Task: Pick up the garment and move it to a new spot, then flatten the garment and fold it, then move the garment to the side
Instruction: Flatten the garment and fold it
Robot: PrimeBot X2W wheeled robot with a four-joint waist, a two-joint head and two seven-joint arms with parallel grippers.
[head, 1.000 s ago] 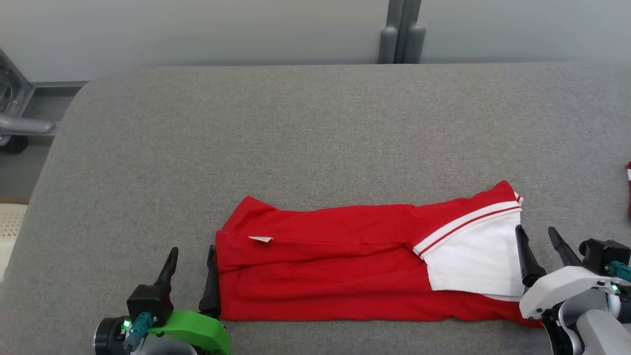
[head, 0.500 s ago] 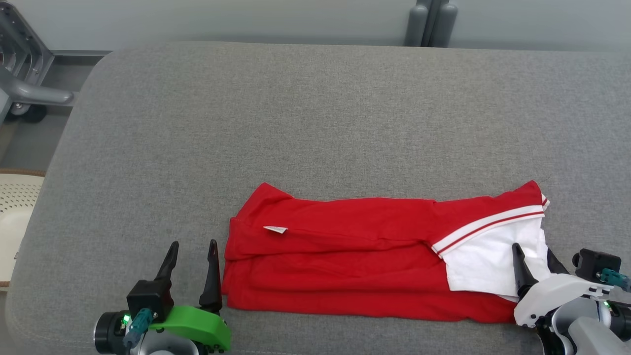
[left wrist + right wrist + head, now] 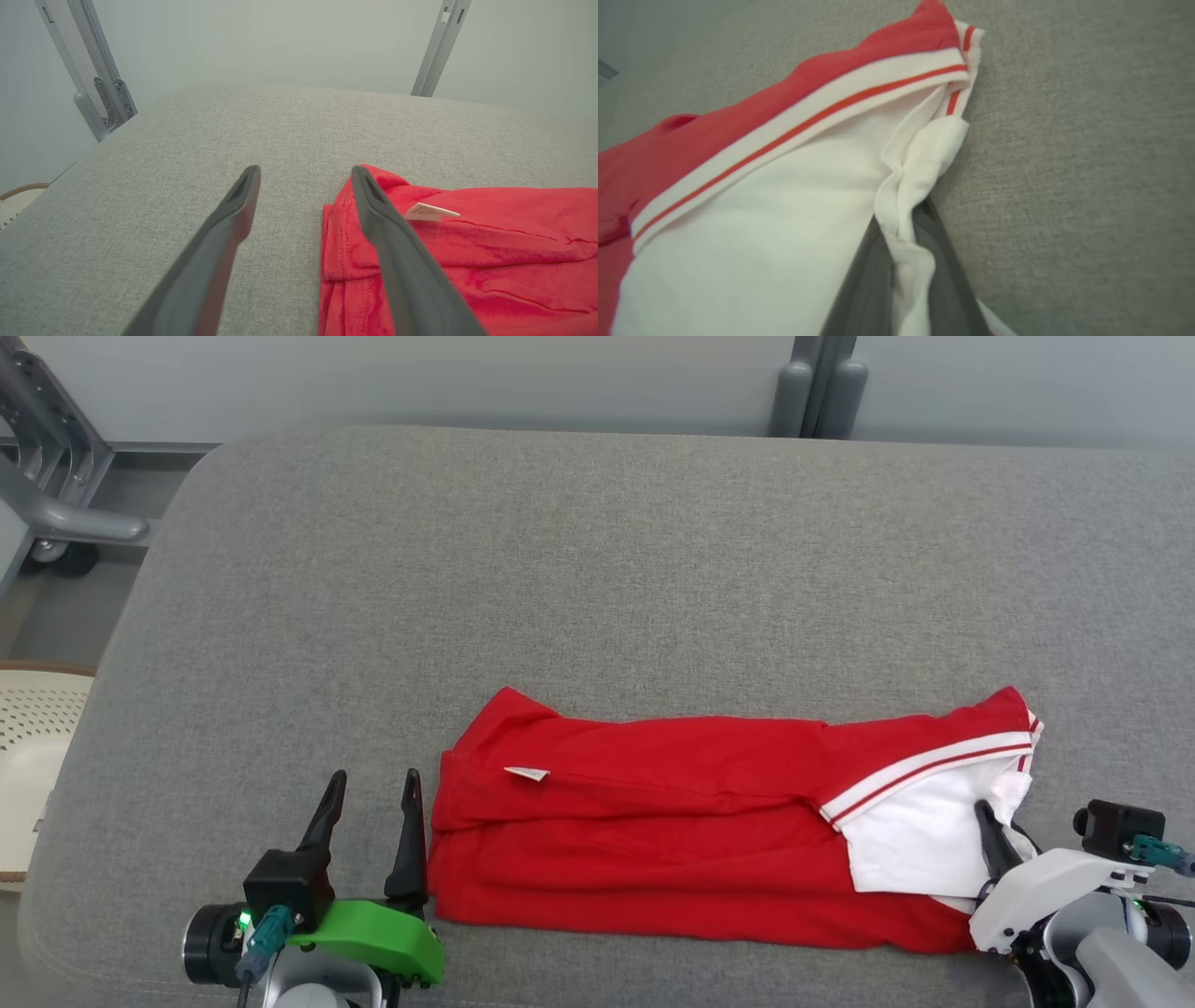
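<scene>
Garment (image 3: 653, 840) on grey cushion (image 3: 560, 569), cream basket (image 3: 28, 756) nearby.

Left gripper (image 3: 374, 775) rests low, fingers spread wide, pointing forward; right gripper (image 3: 995, 817) fingers pinched together on the garment (image 3: 653, 821).

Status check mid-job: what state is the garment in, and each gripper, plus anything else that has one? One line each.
garment: folded into a long strip, lying on the grey padded surface.
white label: exposed on top, near the hem end.
left gripper: open, beside the hem end, holding nothing.
right gripper: shut on the garment, pinching its white sleeve edge.
</scene>
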